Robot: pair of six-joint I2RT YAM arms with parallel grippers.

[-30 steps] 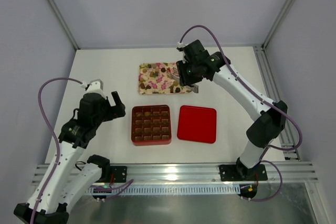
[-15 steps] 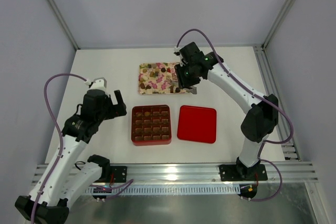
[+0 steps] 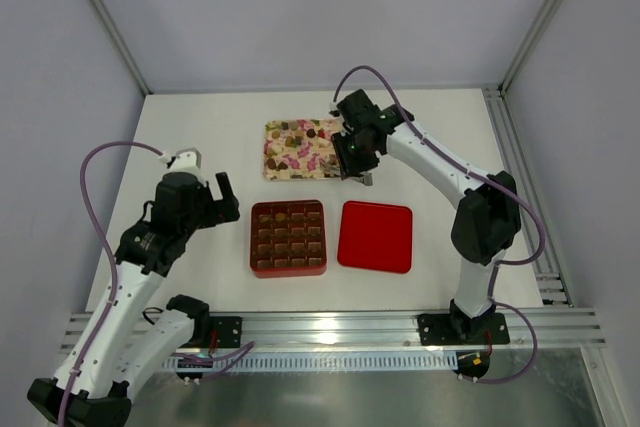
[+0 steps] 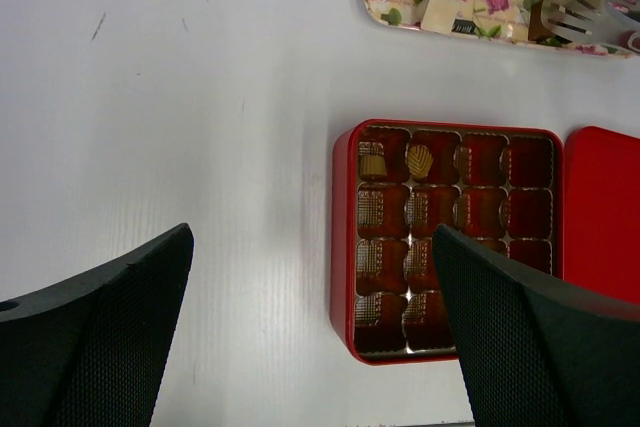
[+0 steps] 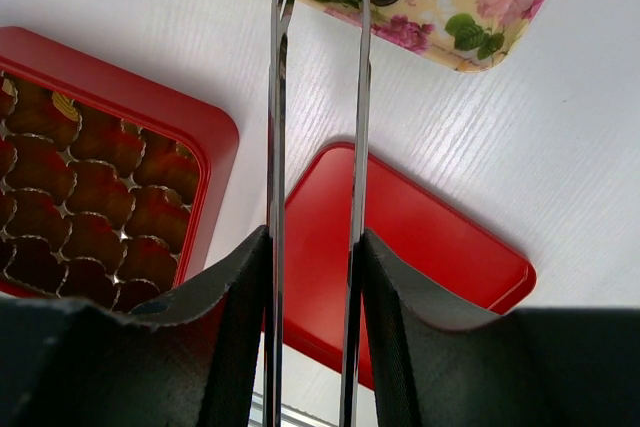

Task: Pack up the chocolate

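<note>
Right fingers (image 5: 230,327) moved down, tongs (image 5: 277,147) over tray (image 5: 490,7)

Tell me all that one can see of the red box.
The red box is square with rounded corners, open, lying flat on the table. Its glossy brown insert has sixteen cells; two in the far row, at left, hold tan chocolates, the rest look empty. The red lid lies beside it at right, apart.

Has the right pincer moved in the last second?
Yes. The right pincer, gripping tongs, moved down over the floral tray.
</note>
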